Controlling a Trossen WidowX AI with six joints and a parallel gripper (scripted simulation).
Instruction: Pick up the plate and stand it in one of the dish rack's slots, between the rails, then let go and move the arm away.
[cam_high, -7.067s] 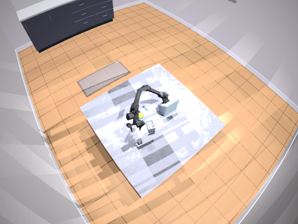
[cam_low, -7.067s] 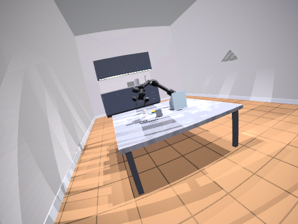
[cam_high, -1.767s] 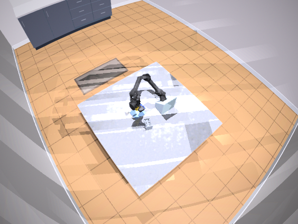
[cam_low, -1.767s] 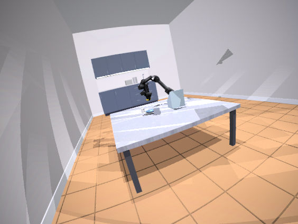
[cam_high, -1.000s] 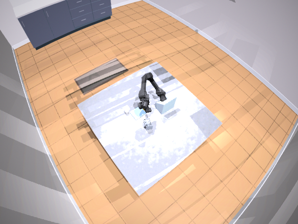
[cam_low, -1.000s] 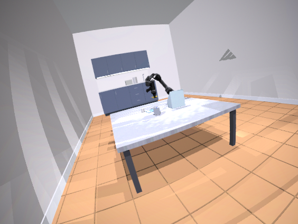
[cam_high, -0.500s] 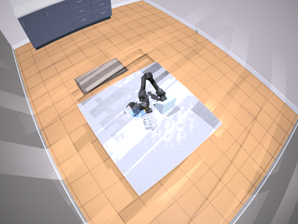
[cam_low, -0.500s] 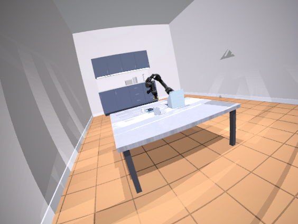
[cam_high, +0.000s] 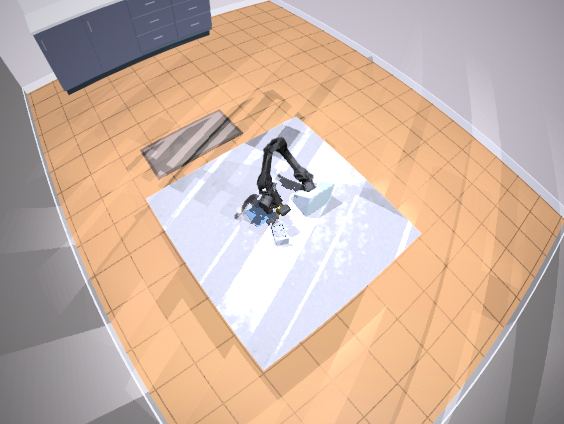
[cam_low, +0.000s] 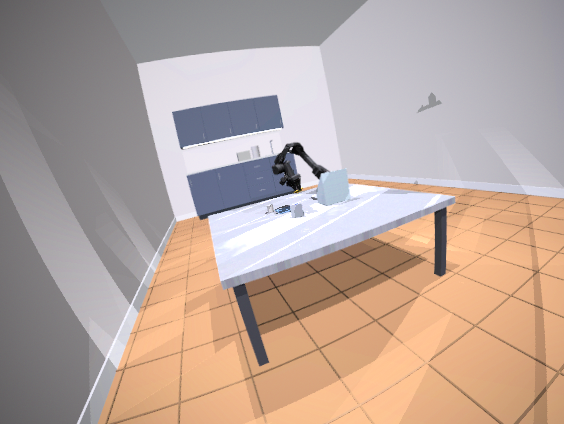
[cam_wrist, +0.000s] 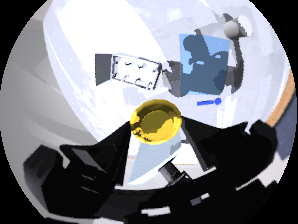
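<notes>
My gripper (cam_wrist: 156, 120) (cam_high: 279, 209) (cam_low: 295, 187) is shut on the small yellow plate (cam_wrist: 156, 120), which shows between the dark fingers in the wrist view. It hangs above the table. The dish rack (cam_wrist: 135, 71) (cam_high: 280, 233) (cam_low: 298, 210), a small white frame with rails, stands on the table just below and to one side of the gripper. In the top and exterior views the plate is only a yellow speck at the fingers.
A blue flat square (cam_wrist: 202, 63) (cam_high: 258, 215) (cam_low: 283, 209) lies beside the rack, with a small grey object (cam_wrist: 232, 27) (cam_low: 270, 208) at its far side. A pale blue box (cam_high: 314, 199) (cam_low: 333, 186) stands by the arm's base. The white table (cam_high: 300, 280) (cam_low: 280, 240) stretches out toward the front.
</notes>
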